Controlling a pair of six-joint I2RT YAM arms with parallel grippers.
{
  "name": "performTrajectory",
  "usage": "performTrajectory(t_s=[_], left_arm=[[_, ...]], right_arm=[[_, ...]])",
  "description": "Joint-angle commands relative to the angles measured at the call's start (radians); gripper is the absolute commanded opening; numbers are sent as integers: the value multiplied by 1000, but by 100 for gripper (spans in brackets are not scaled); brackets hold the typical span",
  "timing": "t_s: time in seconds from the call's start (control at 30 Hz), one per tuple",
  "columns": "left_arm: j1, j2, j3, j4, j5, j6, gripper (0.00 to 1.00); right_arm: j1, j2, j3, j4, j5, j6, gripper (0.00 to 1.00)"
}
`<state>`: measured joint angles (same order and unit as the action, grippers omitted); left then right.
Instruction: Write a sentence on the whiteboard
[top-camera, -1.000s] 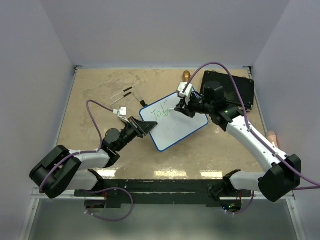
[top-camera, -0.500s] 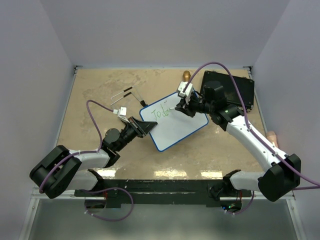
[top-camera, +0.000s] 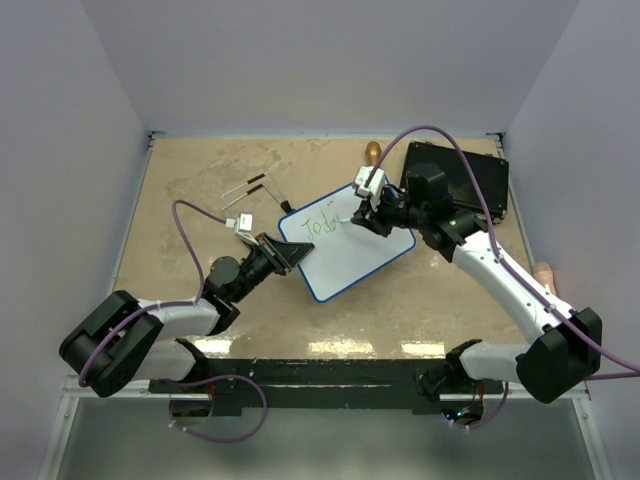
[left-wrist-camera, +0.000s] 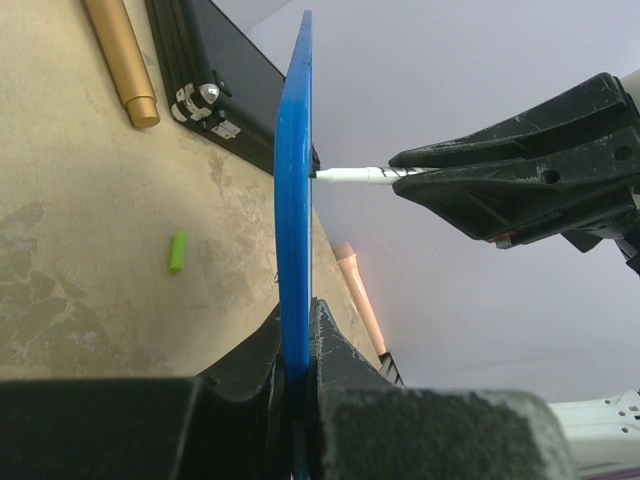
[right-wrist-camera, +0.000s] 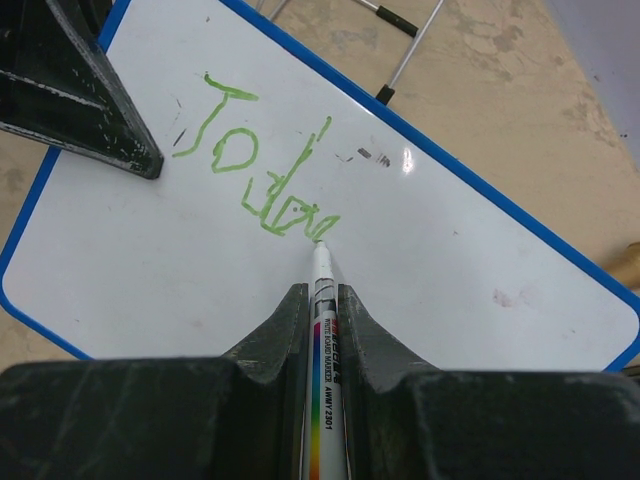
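Left gripper: reached in from 8 o'clock in the overhead view; jaws closed flat on the blue rim, nothing else in them
Whiteboard: at table centre, pinched at its 9 o'clock edge; seen edge-on by the left wrist camera; whether its far side rested on the table could not be told
Green lettering: read roughly "Todo", in the board's upper part; the sentence was judged barely begun
Marker: white barrel, tip touching the board face at the end of the last green stroke
Right gripper: came in from 3 o'clock; jaws clamped tight on the marker barrel
Thin rods: at 10 o'clock of the board, apart from it
Gold cylinder: at 12 o'clock of the board, near it
Black case: at 2 o'clock, behind the right arm
Green cap: loose on the table, beyond the board in the left wrist view
Hazard 1: too much tip pressure could swing the board about its single clamped edge and skew the letters
Hazard 2: a marker slipping in the jaws would lift the tip and break the stroke
Hazard 3: the line ran toward 2 o'clock, so later words could crowd the rim
Change over the last second: arms, board and marker showed no discernible shift; any added ink was too small to tell from overhead
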<state>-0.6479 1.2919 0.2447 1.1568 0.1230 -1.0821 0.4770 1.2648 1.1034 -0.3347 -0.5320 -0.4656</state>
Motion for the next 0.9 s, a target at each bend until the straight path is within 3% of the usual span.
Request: performTrajectory(t_s=[0.0,0.47,0.87], left_arm=[[5,-45,30,739,9,-33,0],[7,-46,27,739,12,-33,0],[8,-46,27,741,10,-33,0]], right_arm=[[-3,-24,1,46,58,18,0],[-3,16,55,108,70,45,0],[-3,12,36,23,33,-4,0]])
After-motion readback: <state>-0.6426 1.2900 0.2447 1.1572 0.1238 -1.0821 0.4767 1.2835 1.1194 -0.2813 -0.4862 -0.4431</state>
